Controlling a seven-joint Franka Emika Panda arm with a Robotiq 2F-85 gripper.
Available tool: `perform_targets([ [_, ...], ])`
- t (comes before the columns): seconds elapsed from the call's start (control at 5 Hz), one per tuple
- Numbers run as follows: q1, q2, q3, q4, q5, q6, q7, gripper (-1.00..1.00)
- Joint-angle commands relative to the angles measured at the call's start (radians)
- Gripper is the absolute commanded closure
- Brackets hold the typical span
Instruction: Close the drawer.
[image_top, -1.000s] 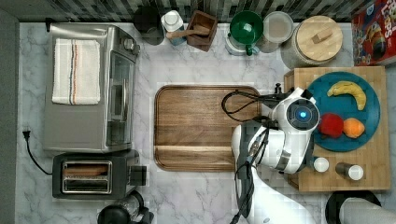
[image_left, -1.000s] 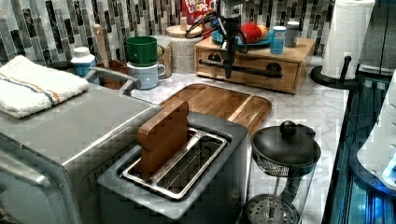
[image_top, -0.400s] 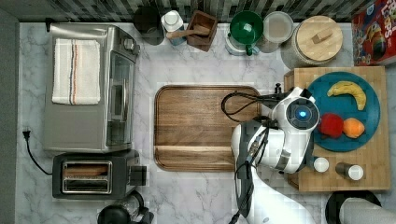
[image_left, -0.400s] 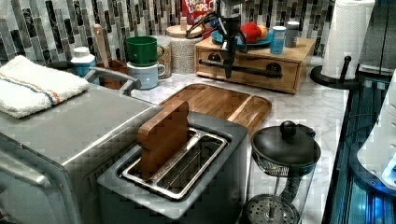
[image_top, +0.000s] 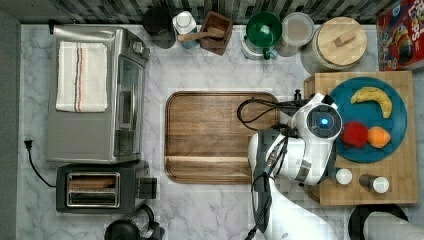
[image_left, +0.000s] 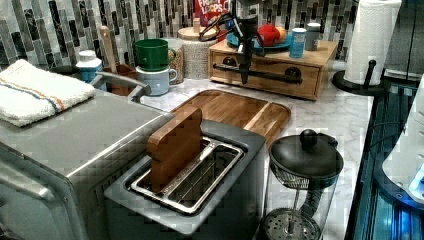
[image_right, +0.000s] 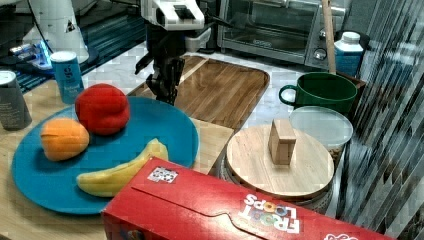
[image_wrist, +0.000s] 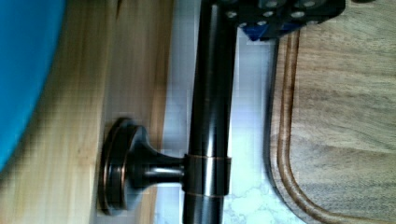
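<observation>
The drawer (image_left: 305, 82) sits pushed into its light wooden box, front about flush, under the slab with the blue plate (image_top: 395, 125). Its black bar handle (image_left: 270, 76) runs across the front; the wrist view shows the handle (image_wrist: 210, 116) standing off the drawer's wood (image_wrist: 135, 70) on a round post. My gripper (image_left: 244, 75) hangs straight down at the handle, fingers together, nothing between them. The wrist view has the fingertips (image_wrist: 280, 14) on the bar's outer side, toward the brown tray (image_wrist: 341, 116). In the right view the gripper (image_right: 167, 90) hangs past the plate's far edge.
The brown wooden tray (image_top: 220, 135) lies right in front of the drawer. Fruit rests on the plate, with shakers (image_top: 344, 176) beside it. A toaster oven (image_top: 95, 95), a toaster (image_top: 100, 189) and a French press (image_left: 305, 175) line the top view's left; a paper towel roll (image_left: 370, 40) stands in the left view's right.
</observation>
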Motion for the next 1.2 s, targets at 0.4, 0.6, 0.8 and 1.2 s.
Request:
perform_targets([
  [0.4,-0.087,-0.024,-0.095,0.132,-0.042,0.001,-0.037,1.0],
  [0.6,-0.091,-0.024,-0.09,0.132,-0.044,0.0,-0.036,1.0],
  [0.8,-0.091,-0.024,-0.09,0.132,-0.044,0.0,-0.035,1.0],
  [1.2,-0.112,-0.025,-0.069,0.132,-0.052,0.0,-0.03,1.0],
])
